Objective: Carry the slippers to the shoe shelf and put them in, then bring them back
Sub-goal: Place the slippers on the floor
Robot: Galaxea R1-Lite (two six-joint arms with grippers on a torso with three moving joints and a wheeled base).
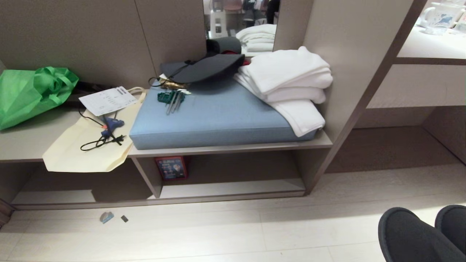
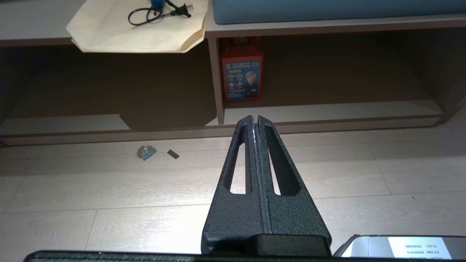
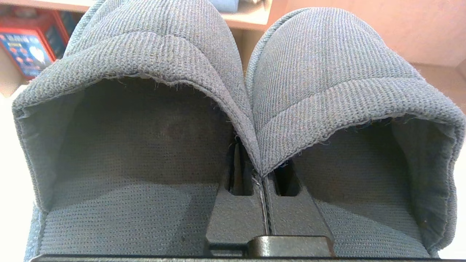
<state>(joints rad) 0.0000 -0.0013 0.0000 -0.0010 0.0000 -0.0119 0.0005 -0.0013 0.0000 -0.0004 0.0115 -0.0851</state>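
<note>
— 2 slippers (image 3: 233, 109), where are they?
— Side by side in the right gripper (image 3: 263, 171), which is clenched on their inner walls where the 2 meet; 1 finger sits inside each slipper. In the head view their rounded toes (image 1: 422, 236) poke in at 5 o'clock, above the pale plank floor (image 1: 255, 233).
— And the left gripper (image 2: 254, 122)?
— Clenched with nothing between its fingers, hanging over the floor and pointing toward the low cubbies.
— Where is the shoe shelf (image 1: 233, 187)?
— At 6 o'clock in the head view, the narrower low cubby under the bench, well apart from the slippers. A red box (image 1: 171, 168) stands upright near its front, against the divider at 9 o'clock of the cubby. The wider cubby (image 1: 72, 193) lies at 8 o'clock.
— What sits on the bench?
— 1 blue cushion (image 1: 218, 120) in the middle, a stack of white towels (image 1: 291, 83) at its 3 o'clock edge, a dark hat (image 1: 204, 69) at 12 o'clock, and a set of hex keys (image 1: 174, 99) on the cushion at 10 o'clock. A cream tote bag (image 1: 80, 149) overhangs the bench edge with a blue glue gun (image 1: 111, 125) and a sheet of paper (image 1: 107, 100) on it; a green bag (image 1: 32, 91) lies at 9 o'clock.
— Anything on the floor?
— 2 small scraps (image 1: 113, 217) just before the wider cubby.
</note>
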